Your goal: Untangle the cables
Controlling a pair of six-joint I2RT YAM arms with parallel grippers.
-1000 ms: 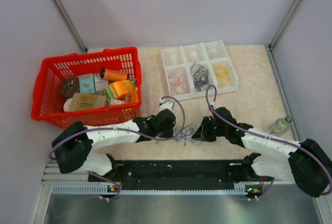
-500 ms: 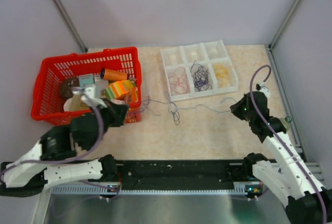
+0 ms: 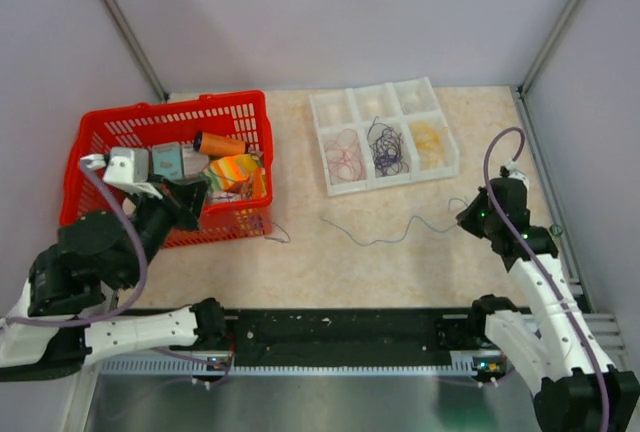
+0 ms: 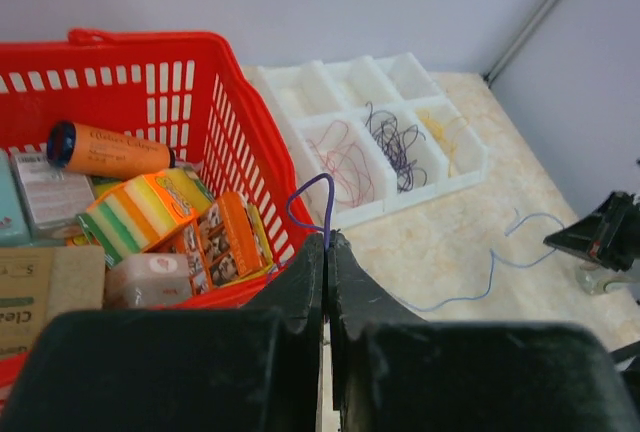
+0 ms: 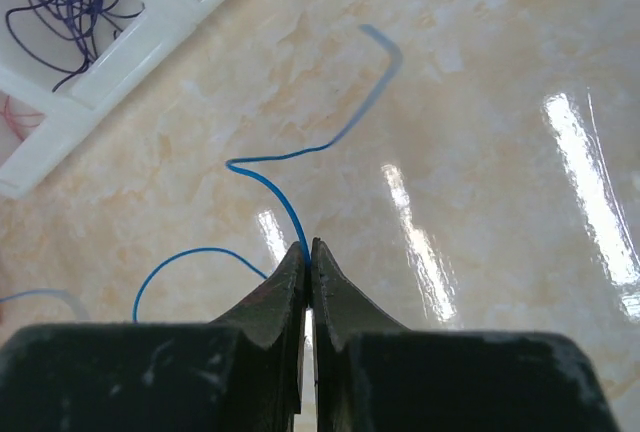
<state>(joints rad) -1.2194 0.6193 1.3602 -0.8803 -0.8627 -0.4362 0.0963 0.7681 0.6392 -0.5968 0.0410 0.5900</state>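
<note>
The cables have come apart into single wires. My left gripper (image 3: 200,195) hangs over the near right corner of the red basket (image 3: 100,222), shut (image 4: 327,240) on a thin purple wire (image 4: 312,197) that loops up out of its tips. A thin blue wire (image 3: 385,237) lies in waves across the table. Its right end is pinched in my right gripper (image 3: 468,216), shut (image 5: 308,248) on the blue wire (image 5: 268,182) well above the tabletop. More wires lie sorted in the white tray (image 3: 330,190): red (image 3: 343,157), purple (image 3: 386,152) and pale yellow (image 3: 428,142).
The red basket (image 4: 215,102) at the left holds boxes, a striped sponge and an orange tube. The white tray (image 5: 165,27) lies up and left of my right gripper. Grey walls close in the table on three sides.
Both grippers closed on the tangle at the table's middle, then pulled apart. The left rose toward the basket with the purple wire; the right drew the blue wire out to the right.
</note>
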